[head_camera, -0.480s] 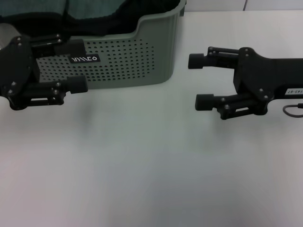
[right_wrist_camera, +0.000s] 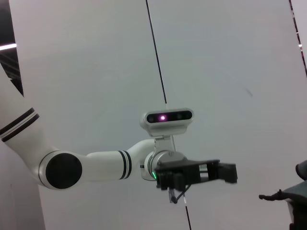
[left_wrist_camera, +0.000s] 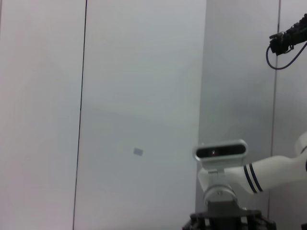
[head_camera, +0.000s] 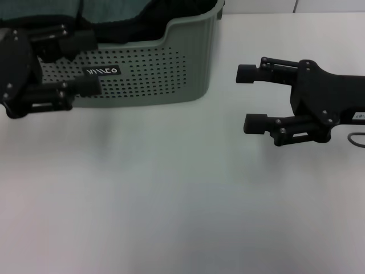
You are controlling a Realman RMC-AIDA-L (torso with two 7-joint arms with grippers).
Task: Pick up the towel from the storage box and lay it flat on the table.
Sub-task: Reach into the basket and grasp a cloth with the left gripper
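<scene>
Hovering over the white counter [head_camera: 182,200], both grippers stand with their fingers spread wide and nothing between them. In the head view the left gripper [head_camera: 91,63] sits at about ten o'clock, its black body in front of the near wall of the storage box [head_camera: 171,68]; its upper finger [head_camera: 80,40] lies across the box's rim edge and its lower finger [head_camera: 85,87] crosses the perforated wall just beside the small black label with white lettering [head_camera: 102,71]. Whether either finger touches the plastic cannot be told. The towel [head_camera: 111,10] is inside the storage box, at roughly eleven o'clock, showing as a teal-grey fold above a dark cloth edge, bunched rather than flat. The right gripper [head_camera: 251,98] is at about three o'clock, well apart from the box, its fingers pointing toward the box over bare counter. A loop of cable [head_camera: 356,139] shows at the far right edge beside its body. The right wrist view shows the left wrist camera [right_wrist_camera: 166,118] on a white arm carrying a black gripper [right_wrist_camera: 211,173] against a pale wall; the left wrist view shows the right wrist camera [left_wrist_camera: 220,151].
</scene>
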